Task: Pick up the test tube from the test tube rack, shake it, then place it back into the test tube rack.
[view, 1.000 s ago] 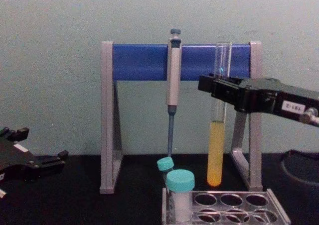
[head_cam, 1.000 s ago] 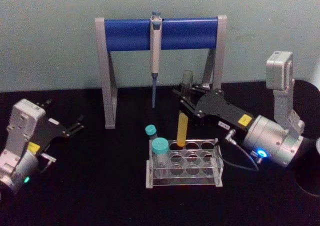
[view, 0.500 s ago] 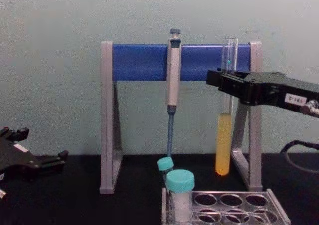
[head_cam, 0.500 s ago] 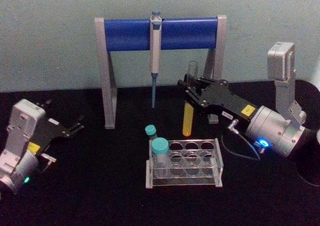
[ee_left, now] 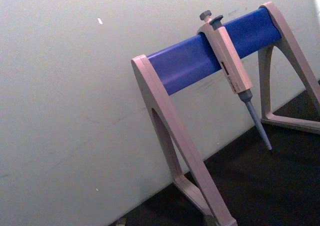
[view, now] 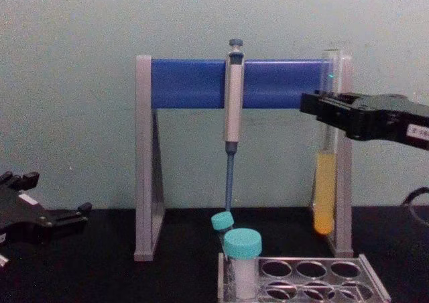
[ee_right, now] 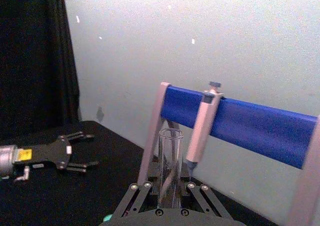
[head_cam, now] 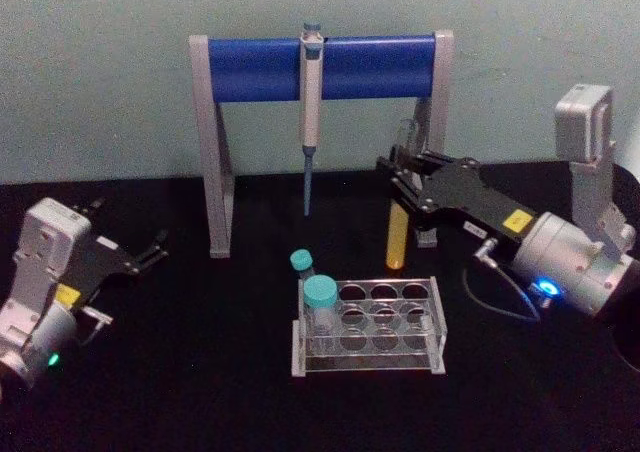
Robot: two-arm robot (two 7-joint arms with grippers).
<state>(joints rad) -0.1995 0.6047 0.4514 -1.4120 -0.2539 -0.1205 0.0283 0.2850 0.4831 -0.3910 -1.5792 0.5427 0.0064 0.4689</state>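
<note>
head view, i've got the right gripper [head_cam: 398, 177] pinching the test tube [head_cam: 397, 238] upright in the air behind the test tube rack [head_cam: 438, 320], left gripper [head_cam: 150, 252] parked far left, jaws spread, chest view, clear glass, yellow liquid low down, right wrist view, capless rim

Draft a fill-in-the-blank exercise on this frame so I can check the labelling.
The pincer gripping the test tube belongs to the robot's ____ arm.
The liquid in that tube is ____.
The idle left pincer, parked on the left, has its jaws ____.
The test tube rack holds ____ capped vials.
Missing words: right; yellow; open; two.
</note>
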